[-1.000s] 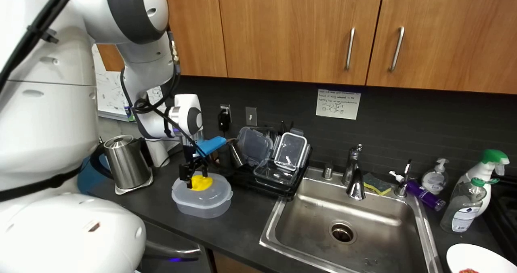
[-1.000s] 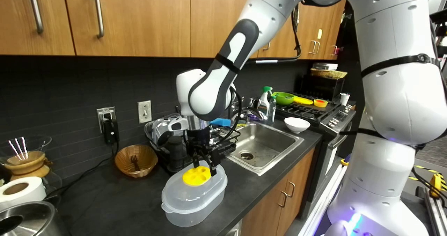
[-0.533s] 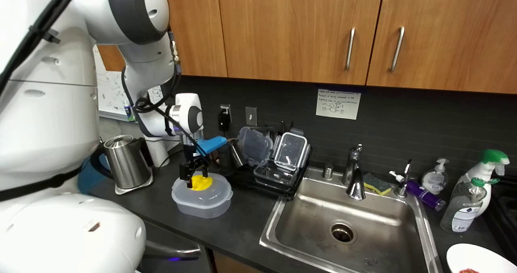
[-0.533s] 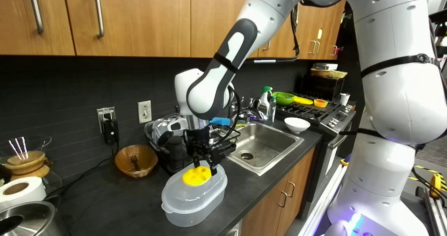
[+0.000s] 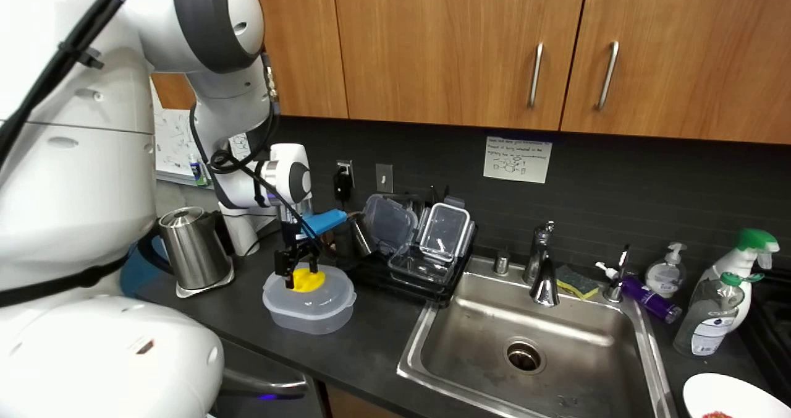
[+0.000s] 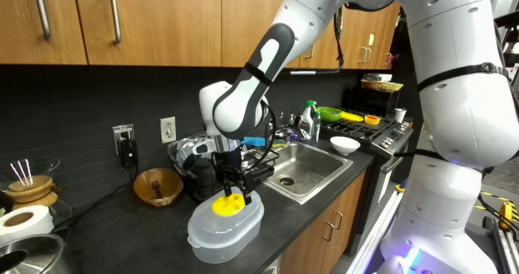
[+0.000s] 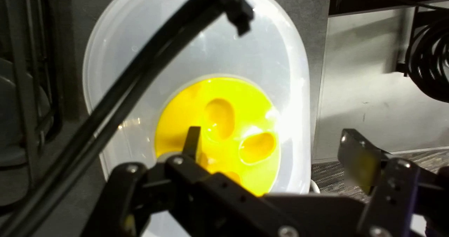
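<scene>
Yellow disc (image 6: 228,205) lies below tool (image 6: 237,195)

The dimpled disc tops the lid (image 6: 214,227) of a translucent container (image 6: 229,248) on a dark surface (image 6: 134,235). Above the container, the tool's jaws stand far apart, gripping nothing; whether they touch the disc is unclear. A dish rack (image 5: 427,292) sits beside the container, a sink (image 5: 469,344) farther off.

Wood-grain wall cabinets (image 5: 445,47) with metal bar handles (image 5: 536,75) are mounted above a dark tiled backsplash (image 6: 81,124), below which a dark countertop (image 6: 134,233) houses a stainless-steel sink (image 5: 469,344) and adjoins a stove (image 6: 385,144).
</scene>
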Tool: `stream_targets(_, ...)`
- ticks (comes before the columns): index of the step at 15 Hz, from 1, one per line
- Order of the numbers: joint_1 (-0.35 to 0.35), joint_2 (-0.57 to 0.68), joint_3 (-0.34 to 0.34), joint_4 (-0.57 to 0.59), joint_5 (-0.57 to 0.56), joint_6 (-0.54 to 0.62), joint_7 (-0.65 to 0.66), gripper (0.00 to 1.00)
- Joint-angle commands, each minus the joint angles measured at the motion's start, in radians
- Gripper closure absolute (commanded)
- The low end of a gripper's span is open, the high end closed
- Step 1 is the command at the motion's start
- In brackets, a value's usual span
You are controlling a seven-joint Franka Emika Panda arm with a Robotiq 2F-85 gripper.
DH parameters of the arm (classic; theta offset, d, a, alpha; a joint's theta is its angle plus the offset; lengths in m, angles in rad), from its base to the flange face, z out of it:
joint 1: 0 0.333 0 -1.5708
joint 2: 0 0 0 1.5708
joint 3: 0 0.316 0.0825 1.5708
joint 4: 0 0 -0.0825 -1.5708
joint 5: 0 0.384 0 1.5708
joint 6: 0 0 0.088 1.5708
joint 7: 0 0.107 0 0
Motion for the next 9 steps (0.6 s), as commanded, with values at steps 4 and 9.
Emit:
stream_targets(4,0.010,0.027,-0.005,0.039,-0.001,-0.039,0.006,0.00)
stream_targets(9,0.017,0.036,-0.007,0.057,-0.008,-0.062,0.014,0.00)
